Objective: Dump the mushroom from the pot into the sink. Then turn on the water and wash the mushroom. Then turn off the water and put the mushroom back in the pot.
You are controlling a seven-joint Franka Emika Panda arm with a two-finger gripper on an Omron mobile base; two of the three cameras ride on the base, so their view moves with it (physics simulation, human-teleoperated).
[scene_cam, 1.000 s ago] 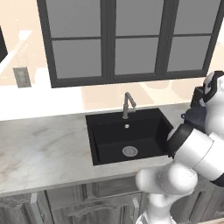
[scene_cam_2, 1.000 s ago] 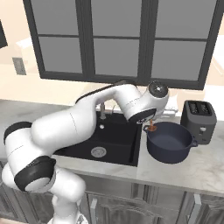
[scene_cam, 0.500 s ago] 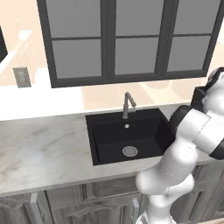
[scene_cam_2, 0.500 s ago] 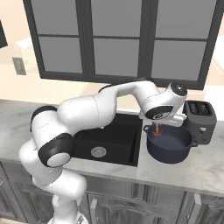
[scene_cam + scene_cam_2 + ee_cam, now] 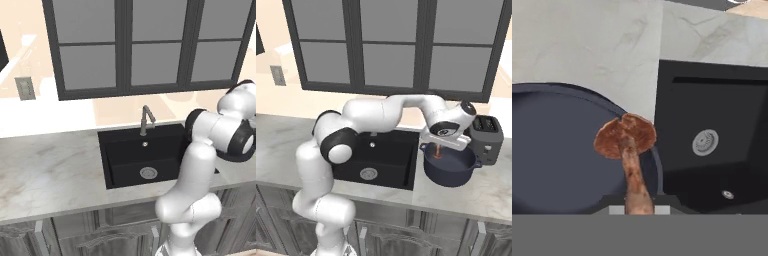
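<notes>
Pincer (image 5: pixel 439 148) closed narrowly on the mushroom (image 5: pixel 627 138) stem, holding it cap-down above the pot (image 5: pixel 450 166) beside the sink (image 5: pixel 391 160).

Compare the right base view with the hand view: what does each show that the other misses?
Right base view alone: the toaster behind the pot, the faucet partly behind the arm, the glass-fronted cabinet above, and the gripper holding the mushroom over the pot. Hand view alone: the mushroom close up, reddish cap away from the camera, stem running back to the fingers, above the pot's rim nearest the sink. Shared: pot, mushroom, sink with its steel drain, marble counter.
</notes>
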